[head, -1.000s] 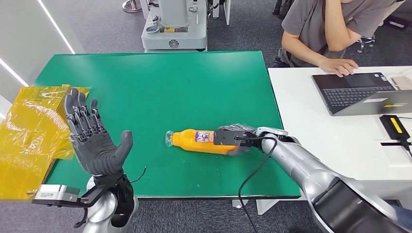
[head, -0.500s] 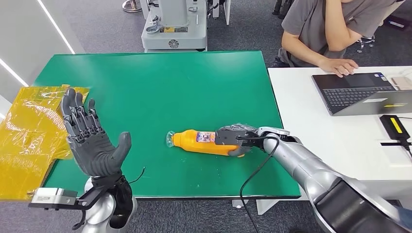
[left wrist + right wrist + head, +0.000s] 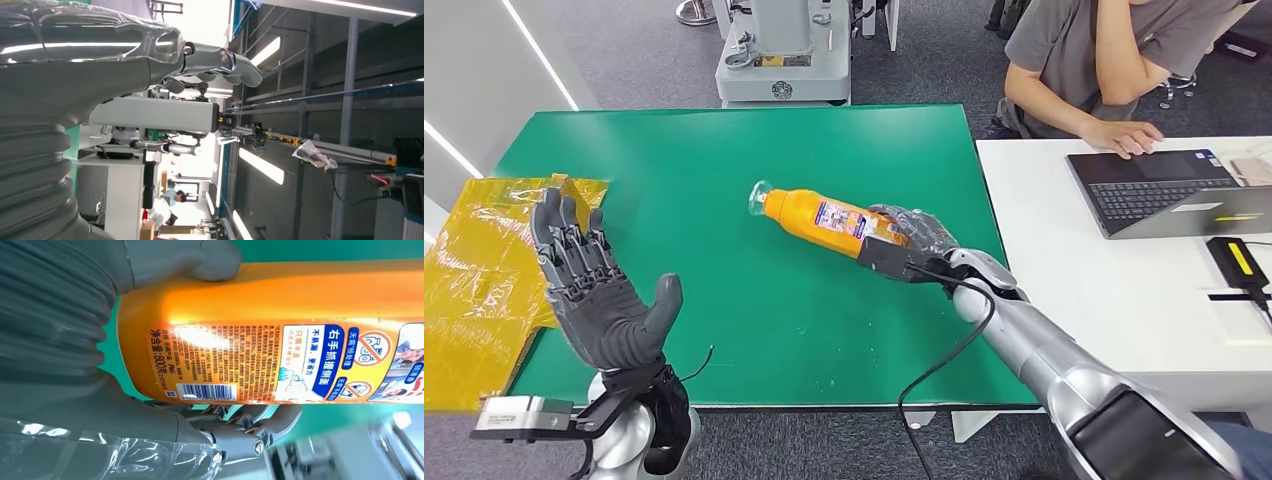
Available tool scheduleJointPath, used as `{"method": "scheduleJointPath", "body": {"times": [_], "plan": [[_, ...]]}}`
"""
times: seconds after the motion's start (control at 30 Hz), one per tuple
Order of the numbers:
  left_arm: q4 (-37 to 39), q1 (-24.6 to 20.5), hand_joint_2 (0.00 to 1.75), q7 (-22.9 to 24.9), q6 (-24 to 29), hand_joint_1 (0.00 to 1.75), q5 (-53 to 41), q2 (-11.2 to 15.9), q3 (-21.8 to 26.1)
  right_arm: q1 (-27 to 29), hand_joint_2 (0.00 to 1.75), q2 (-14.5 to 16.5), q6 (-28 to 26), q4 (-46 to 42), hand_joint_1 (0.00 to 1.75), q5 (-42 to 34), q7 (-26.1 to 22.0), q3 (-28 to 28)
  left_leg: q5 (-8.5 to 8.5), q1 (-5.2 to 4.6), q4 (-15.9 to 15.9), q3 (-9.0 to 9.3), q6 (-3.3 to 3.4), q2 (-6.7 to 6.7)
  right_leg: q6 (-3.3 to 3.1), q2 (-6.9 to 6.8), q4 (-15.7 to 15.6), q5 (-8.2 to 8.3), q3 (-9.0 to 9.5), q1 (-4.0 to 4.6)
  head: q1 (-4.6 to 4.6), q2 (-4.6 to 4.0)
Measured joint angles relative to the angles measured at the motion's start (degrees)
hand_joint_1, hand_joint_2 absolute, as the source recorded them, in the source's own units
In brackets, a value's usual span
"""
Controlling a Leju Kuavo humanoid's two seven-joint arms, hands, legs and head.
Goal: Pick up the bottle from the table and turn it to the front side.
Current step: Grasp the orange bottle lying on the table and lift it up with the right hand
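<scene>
An orange bottle [image 3: 819,215] with a clear cap and a printed label hangs tilted above the green table [image 3: 724,160], cap pointing to the far left. My right hand [image 3: 909,243] grips its base end. Up close in the right wrist view, the bottle [image 3: 280,300] shows its back label with barcode and small print, the thumb [image 3: 200,260] on one side and the fingers [image 3: 250,422] on the other. My left hand [image 3: 594,290] is raised near the table's front left corner, upright, fingers spread, holding nothing.
Yellow plastic sheets [image 3: 479,270] lie over the table's left edge. A white desk [image 3: 1124,290] on the right carries a laptop [image 3: 1174,190], and a person [image 3: 1104,60] sits behind it. A grey machine base [image 3: 782,60] stands beyond the far edge.
My right hand has lifted the bottle off the table and carried it farther away, tilting its cap end up. My left hand has sunk slightly toward the left.
</scene>
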Motion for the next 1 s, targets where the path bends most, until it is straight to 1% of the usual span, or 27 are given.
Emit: {"method": "scheduleJointPath", "body": {"times": [0.17,0.27,0.4,0.47,0.57,0.67,0.77,0.83,0.93,1.0], "plan": [[0.0,0.0,1.75,0.0,0.1,0.00,0.3,0.0,0.1,6.7,1.75,-0.5,-6.4,-11.2,1.75,-0.1,-0.4,-5.8,-0.01,0.00,0.0,-0.01,0.00,-0.01,0.03,-0.02,0.0,-0.03,0.00,0.00,-0.01,0.01],[0.0,0.0,1.75,0.0,0.1,0.00,0.3,-0.1,0.1,10.2,1.75,-0.9,-8.2,-17.1,1.75,0.6,-0.4,-8.2,-0.02,-0.01,0.0,-0.01,0.00,-0.01,0.03,-0.01,0.0,-0.03,-0.01,-0.01,0.00,0.00],[0.0,0.0,1.75,0.0,0.0,0.00,0.3,-0.2,0.1,12.5,1.75,-1.3,-8.4,-21.4,1.75,0.8,-0.5,-9.8,-0.02,-0.01,0.0,-0.01,0.00,0.00,0.03,0.00,0.0,-0.03,-0.01,-0.01,0.00,0.00],[0.0,0.0,1.75,0.0,-0.1,0.00,0.4,-0.2,0.1,13.7,1.75,-1.4,-9.5,-23.1,1.75,0.9,-0.8,-10.5,-0.01,0.00,0.0,0.00,0.00,0.00,0.03,-0.01,0.0,-0.03,-0.01,-0.01,0.00,0.00],[0.1,-0.1,1.75,0.3,-0.3,0.00,0.4,-0.2,0.1,16.4,1.75,-1.4,-12.9,-26.5,1.75,2.1,-0.8,-11.6,-0.02,0.00,0.0,0.00,0.00,-0.01,0.03,-0.01,0.0,-0.03,-0.01,0.00,0.00,0.00],[0.8,-0.2,1.75,0.6,-0.2,0.00,0.5,-0.2,0.1,19.4,1.75,-1.4,-17.8,-30.0,1.75,5.1,-1.1,-11.9,-0.03,0.00,0.0,-0.01,-0.01,0.00,0.02,0.00,0.0,-0.04,-0.02,-0.01,0.00,0.00],[1.8,-0.4,1.75,0.7,-0.6,0.00,2.0,-0.2,0.1,21.4,1.75,-1.4,-22.1,-32.8,1.75,6.9,-2.8,-11.9,-0.04,-0.01,0.0,-0.02,0.00,0.00,0.02,0.01,0.0,-0.06,-0.03,-0.01,0.00,0.00],[2.4,-0.5,1.75,0.7,-1.6,0.00,3.8,-0.2,0.1,22.2,1.75,-1.3,-24.2,-34.5,1.75,6.7,-4.8,-11.8,-0.04,-0.01,0.0,-0.02,0.00,0.00,0.02,0.01,0.0,-0.07,-0.03,-0.01,0.00,0.00],[2.9,-0.9,1.75,1.4,-4.7,0.00,7.1,-0.2,0.1,22.7,1.75,-0.9,-26.3,-36.7,1.75,5.5,-8.1,-11.6,-0.04,0.00,0.0,-0.02,0.00,0.01,0.02,0.01,0.0,-0.07,-0.03,-0.01,0.00,0.01],[3.4,-1.4,1.75,2.6,-6.8,0.00,8.6,-0.2,0.0,22.8,1.75,-0.6,-26.7,-37.9,1.75,5.1,-9.2,-11.2,-0.03,0.00,0.0,-0.02,-0.01,0.01,0.01,0.01,0.0,-0.07,-0.03,-0.01,0.00,0.01]]}}
